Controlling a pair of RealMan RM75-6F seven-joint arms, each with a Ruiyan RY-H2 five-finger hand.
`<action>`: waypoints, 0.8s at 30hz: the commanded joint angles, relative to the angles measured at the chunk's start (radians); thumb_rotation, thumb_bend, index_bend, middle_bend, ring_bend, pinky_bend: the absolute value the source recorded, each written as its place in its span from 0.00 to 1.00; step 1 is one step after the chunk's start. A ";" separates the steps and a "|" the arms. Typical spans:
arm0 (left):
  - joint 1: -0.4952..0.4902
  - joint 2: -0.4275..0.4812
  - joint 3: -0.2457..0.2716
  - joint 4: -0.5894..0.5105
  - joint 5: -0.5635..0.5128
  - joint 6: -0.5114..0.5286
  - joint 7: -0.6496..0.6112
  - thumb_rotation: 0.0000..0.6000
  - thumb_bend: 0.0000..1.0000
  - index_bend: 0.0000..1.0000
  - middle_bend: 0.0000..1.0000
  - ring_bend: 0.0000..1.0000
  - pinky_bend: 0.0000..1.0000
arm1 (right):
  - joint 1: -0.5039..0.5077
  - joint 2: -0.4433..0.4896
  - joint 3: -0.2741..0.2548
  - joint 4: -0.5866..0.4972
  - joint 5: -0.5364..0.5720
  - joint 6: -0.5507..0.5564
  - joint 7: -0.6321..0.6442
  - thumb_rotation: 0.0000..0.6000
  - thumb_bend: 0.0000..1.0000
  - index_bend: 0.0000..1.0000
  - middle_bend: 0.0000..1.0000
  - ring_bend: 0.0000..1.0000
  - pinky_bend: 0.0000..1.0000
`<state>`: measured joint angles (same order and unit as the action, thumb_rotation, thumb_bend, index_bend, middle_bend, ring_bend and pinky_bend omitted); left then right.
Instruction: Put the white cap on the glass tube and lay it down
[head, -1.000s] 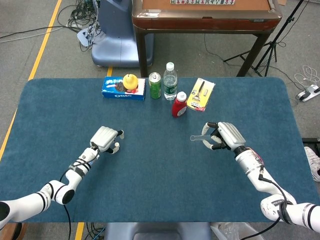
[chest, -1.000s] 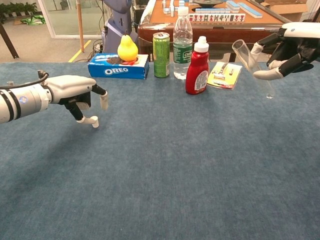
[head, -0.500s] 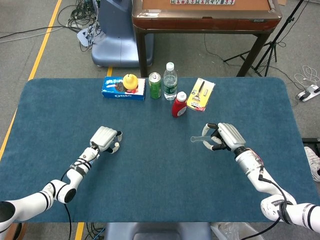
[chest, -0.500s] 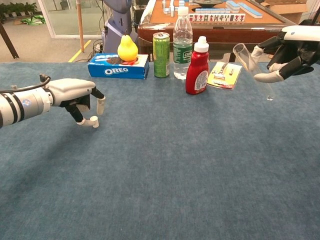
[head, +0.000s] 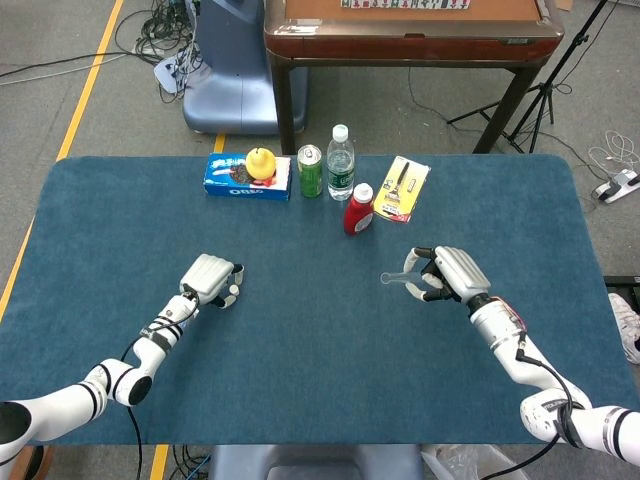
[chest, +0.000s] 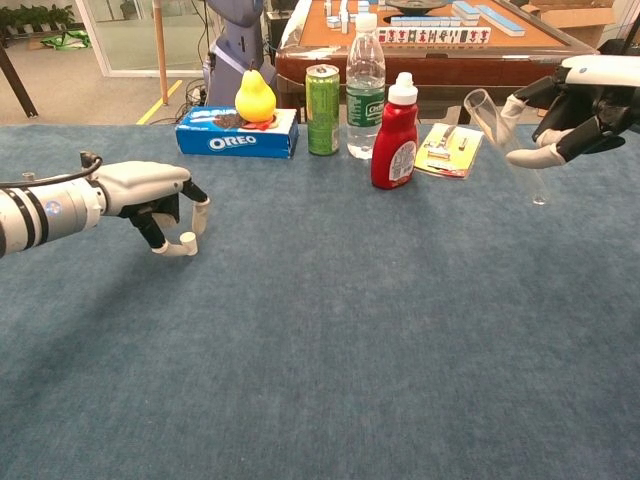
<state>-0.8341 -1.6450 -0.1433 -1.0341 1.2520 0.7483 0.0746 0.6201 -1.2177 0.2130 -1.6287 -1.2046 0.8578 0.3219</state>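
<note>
Gripping a clear glass tube (chest: 505, 140): right hand (chest: 577, 108), white shell over dark fingers, raised off the blue felt-like tabletop (head: 320, 400). Tube thin-walled, cylindrical, tilted, open mouth up and toward the table's middle, rounded closed end lower, below the fingers. Pinched between pale thumb and curled fingers near mid-length. Right forearm reaching in from the robot's right edge, wrist roughly level.

Left hand (chest: 160, 195) palm down, low over the cloth, fingers curled under, fingertips (chest: 188, 240) at or just above the surface. Small white piece at those fingertips, possibly the white cap (chest: 186, 243); cannot tell cap from finger pad, nor whether held. Left forearm white, ringed with dark bands, cable running along it.

Beyond both hands, far side of the table: blue Oreo box (chest: 238, 133) with a yellow pear (chest: 255, 97) on top, green can (chest: 322, 96), clear plastic water bottle (chest: 365, 84), red squeeze bottle (chest: 395, 132) with white top, flat yellow blister pack (chest: 447, 148).
</note>
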 joint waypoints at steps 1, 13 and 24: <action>-0.001 -0.001 -0.001 0.000 0.000 0.001 -0.001 1.00 0.22 0.51 1.00 1.00 1.00 | 0.000 0.000 0.000 0.000 0.000 0.000 0.000 1.00 0.47 0.85 1.00 1.00 1.00; -0.006 -0.004 -0.001 0.013 -0.004 -0.004 0.002 1.00 0.22 0.53 1.00 1.00 1.00 | -0.001 -0.001 0.000 0.003 0.001 -0.006 0.002 1.00 0.47 0.85 1.00 1.00 1.00; -0.008 -0.005 -0.001 0.016 -0.007 -0.011 -0.003 1.00 0.24 0.55 1.00 1.00 1.00 | 0.002 -0.007 0.000 0.013 0.006 -0.014 0.000 1.00 0.47 0.85 1.00 1.00 1.00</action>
<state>-0.8421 -1.6496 -0.1441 -1.0180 1.2445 0.7376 0.0715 0.6217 -1.2249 0.2126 -1.6156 -1.1991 0.8438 0.3223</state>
